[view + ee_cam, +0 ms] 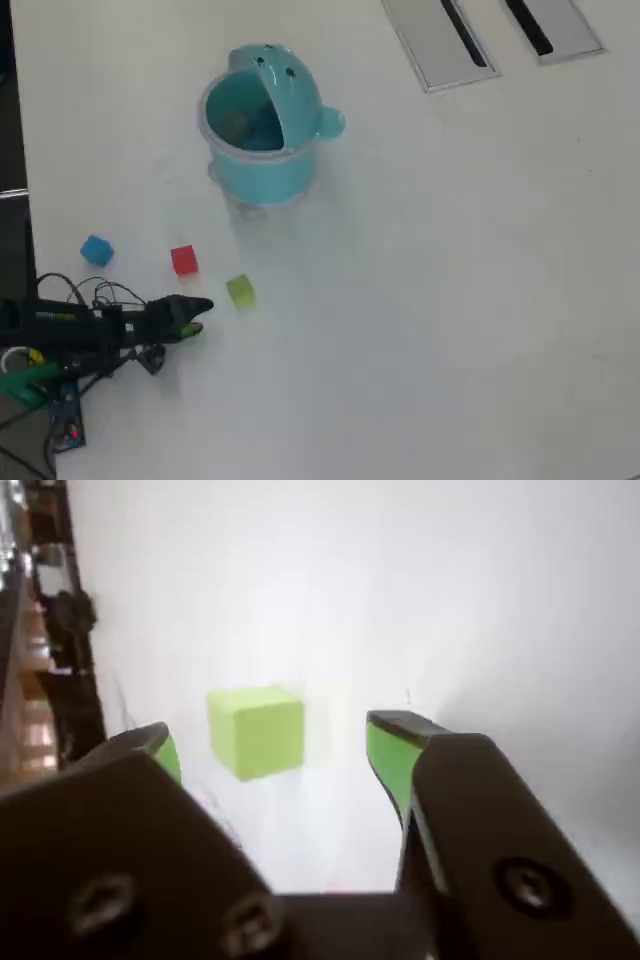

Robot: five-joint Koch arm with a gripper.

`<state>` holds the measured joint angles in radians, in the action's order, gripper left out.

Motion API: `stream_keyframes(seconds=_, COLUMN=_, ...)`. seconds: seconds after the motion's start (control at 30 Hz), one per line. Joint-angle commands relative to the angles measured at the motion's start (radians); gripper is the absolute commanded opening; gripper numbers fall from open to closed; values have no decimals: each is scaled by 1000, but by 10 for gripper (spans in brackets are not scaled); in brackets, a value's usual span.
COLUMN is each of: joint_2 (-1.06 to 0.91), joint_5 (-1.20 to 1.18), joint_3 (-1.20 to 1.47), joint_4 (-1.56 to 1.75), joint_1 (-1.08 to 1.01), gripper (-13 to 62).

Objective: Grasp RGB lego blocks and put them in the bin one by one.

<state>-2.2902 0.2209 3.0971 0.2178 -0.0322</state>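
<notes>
A yellow-green lego cube [256,731] [240,290] rests on the white table, just ahead of my gripper [272,742] [200,315], nearer the left finger. The jaws stand open, green-padded fingertips [390,750] wide apart, nothing between them. In the overhead view the arm reaches in from the left edge, its tip a short way left of and below the cube. A red cube [183,260] and a light blue cube [96,250] lie further left. The round teal bin [262,125] stands above them, lid tipped back, mouth open.
Two flat grey slotted panels [440,40] are set into the table at the top right of the overhead view. The arm's base and wires [60,390] sit at the lower left. A dark table edge and clutter [50,630] run along the wrist view's left.
</notes>
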Motion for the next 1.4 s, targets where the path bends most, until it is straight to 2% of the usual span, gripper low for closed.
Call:
stream_keyframes(seconds=0.0, joint_2=-58, joint_5=61, joint_3=74, joint_4=138, joint_1=0, gripper=337)
stream_keyframes(seconds=0.4, joint_2=-61, joint_5=229, joint_3=74, joint_4=322, joint_1=34, gripper=337)
stream_keyframes(seconds=0.6, joint_2=-61, joint_5=549, joint_3=74, joint_4=405, joint_1=91, gripper=337)
stream_keyframes(seconds=0.87, joint_2=-63, joint_5=816, joint_3=72, joint_4=462, joint_1=210, gripper=337)
stream_keyframes(seconds=1.13, joint_2=-63, joint_5=902, joint_3=48, joint_4=554, joint_1=241, gripper=319)
stream_keyframes(seconds=1.37, joint_2=-63, joint_5=957, joint_3=63, joint_4=548, joint_1=426, gripper=327)
